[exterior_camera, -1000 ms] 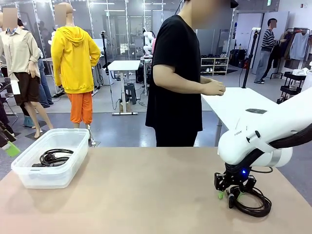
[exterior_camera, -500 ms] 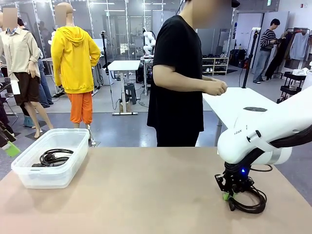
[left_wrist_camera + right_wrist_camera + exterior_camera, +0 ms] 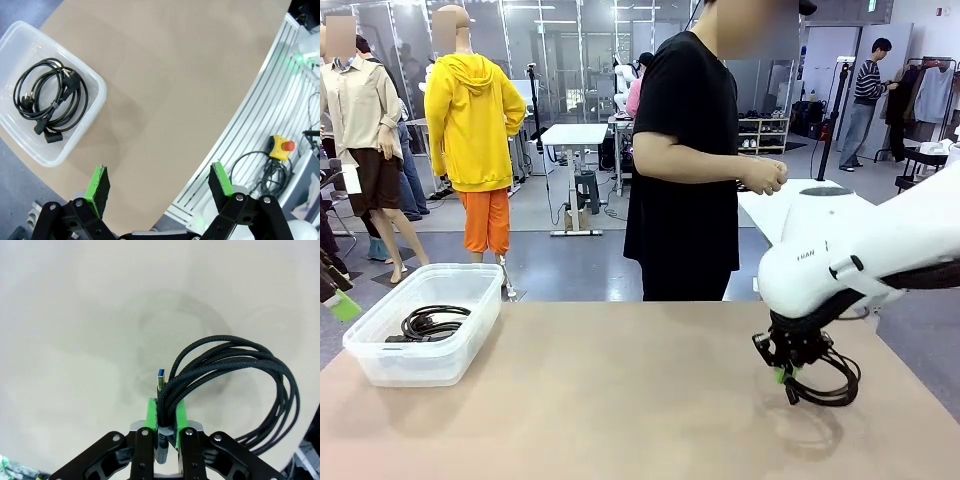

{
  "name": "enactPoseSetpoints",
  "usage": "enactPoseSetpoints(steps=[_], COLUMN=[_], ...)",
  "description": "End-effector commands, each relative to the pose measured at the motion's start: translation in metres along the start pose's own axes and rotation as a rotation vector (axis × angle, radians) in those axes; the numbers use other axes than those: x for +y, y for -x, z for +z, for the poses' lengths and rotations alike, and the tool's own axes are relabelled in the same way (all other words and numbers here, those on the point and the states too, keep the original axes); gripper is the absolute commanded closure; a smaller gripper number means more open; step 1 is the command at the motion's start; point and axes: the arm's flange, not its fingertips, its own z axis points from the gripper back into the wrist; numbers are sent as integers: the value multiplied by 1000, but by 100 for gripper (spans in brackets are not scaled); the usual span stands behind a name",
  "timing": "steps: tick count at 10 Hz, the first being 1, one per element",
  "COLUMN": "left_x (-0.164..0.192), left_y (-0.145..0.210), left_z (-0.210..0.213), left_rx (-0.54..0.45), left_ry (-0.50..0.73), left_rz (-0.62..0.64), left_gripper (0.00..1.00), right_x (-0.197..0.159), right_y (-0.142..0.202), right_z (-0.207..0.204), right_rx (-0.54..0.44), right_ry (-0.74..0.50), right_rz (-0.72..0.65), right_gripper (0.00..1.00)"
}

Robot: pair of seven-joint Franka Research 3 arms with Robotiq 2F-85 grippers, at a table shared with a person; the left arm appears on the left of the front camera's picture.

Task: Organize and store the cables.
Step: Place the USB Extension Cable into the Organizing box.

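In right gripper point(image 3: 166, 409), coiled cable point(image 3: 230, 347)

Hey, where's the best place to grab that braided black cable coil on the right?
The bundled side of the braided black cable coil, beside its blue-tipped plug, from above: the strands gather there into one narrow bunch. The right tool is shut on that spot.

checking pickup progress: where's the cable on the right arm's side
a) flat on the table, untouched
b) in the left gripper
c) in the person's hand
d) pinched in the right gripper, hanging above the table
d: the right gripper is shut on the cable, and the coil hangs clear of the table with its shadow underneath.
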Motion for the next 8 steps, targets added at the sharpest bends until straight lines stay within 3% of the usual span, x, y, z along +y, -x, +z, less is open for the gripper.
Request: enactPoseSetpoints(steps=[1, 3, 6, 8], left_x=[-1, -1, -1, -1], left_y=[-1, -1, -1, -1], left_z=[4, 4, 4, 4], left_rx=[19, 19, 19, 19], left_ry=[1, 1, 1, 1], left_rz=[11, 11, 11, 11], left_gripper=[0, 0, 0, 0], right_x=[17, 59, 149, 209], right_y=[-14, -33, -50, -48], right_z=[31, 47, 36, 20], right_rx=[-17, -55, -50, -31], right_ry=[33, -4, -136, -137], right_rz=[22, 72, 103, 116], right_gripper=[100, 100, 100, 100])
